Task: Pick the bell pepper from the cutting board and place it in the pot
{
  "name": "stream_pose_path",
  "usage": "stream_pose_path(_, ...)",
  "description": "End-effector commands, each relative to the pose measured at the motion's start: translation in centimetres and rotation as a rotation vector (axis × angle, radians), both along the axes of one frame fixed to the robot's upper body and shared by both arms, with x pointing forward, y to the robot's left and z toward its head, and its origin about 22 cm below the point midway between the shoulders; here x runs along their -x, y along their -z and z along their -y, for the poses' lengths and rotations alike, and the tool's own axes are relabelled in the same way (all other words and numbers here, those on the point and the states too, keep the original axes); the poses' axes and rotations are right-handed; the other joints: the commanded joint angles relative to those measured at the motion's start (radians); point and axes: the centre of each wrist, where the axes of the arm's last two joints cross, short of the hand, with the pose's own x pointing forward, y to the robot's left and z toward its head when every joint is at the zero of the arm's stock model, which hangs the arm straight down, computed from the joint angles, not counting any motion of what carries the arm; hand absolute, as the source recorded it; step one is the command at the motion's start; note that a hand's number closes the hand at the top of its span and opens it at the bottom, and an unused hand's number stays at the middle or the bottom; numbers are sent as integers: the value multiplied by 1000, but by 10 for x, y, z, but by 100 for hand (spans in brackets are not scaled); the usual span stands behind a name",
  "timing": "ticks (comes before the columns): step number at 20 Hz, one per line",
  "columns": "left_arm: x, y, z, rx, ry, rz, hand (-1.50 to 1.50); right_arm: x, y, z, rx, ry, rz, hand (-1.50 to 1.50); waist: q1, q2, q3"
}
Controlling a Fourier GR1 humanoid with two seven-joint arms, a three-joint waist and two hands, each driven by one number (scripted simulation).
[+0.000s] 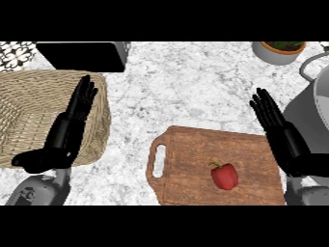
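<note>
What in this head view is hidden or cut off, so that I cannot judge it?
Head view:
Pot: cut off by the right edge; the right hand hides part of its wall.
Cutting board: its near edge is cut off at the bottom.
Basket: cut off at the left; the left hand covers part of its rim.
Black object: cut off at the top; its kind cannot be told.

Head view, steeply above counter (195, 87)
</note>
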Motion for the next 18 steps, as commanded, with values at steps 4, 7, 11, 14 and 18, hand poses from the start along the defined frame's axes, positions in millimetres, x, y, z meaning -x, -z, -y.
stream_pose_path(4, -11, -23, -29, -10, -153, -59, 0, -44, -49, 2, 197, -257, 238, 150, 22, 31, -41)
stream_pose_path(7, -3, -5, -32, -5, -163, -130, 0, -49, -122, 26, 699, -291, 506, 150, 41, -13, -73)
stream_pose_path(11, -14, -29, -43, 34, -215, -172, 0, -71, -34, 29, 524, -293, 512, -150, 22, 37, -40)
stream_pose_path(14, -16, -27, -61, 36, -249, -183, 0, -77, -23, 39, 452, -375, 602, -150, -2, 32, -42)
stream_pose_path(18, -9, -39, -68, 27, -268, -205, 0, -79, -78, 45, 522, -496, 653, -150, -23, 22, -44)
